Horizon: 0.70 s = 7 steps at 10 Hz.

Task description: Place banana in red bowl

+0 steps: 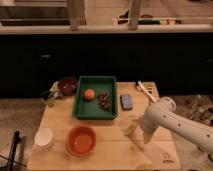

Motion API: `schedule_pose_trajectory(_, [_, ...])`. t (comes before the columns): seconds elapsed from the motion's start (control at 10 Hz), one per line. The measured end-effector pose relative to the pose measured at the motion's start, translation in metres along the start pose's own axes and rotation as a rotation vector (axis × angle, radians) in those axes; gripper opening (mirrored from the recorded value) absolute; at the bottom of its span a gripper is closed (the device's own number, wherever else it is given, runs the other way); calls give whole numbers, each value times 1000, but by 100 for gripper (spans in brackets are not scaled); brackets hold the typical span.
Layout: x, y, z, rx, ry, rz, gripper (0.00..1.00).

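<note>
Currently on the grasp step: my gripper [141, 131] is at the banana [131, 128], 5 o'clock off the green tray [95, 116], grip state can't tell; next, a secure lift, then carry toward 9 o'clock into the red bowl [69, 141].

The arm [182, 129] is a thick, smooth white tube with a rounded cap at its far joint and small dark dots along its side. Its pale gripper [138, 142] is at the arm's left end, near right in the scene.
</note>
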Motion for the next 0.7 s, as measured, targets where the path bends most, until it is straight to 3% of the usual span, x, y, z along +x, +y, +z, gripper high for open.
schedule_pose_trajectory(0.3, [-1, -8, 12, -19, -25, -48, 80])
schedule_pose_trajectory(0.7, [-3, -18, 21, -45, -28, -89, 80])
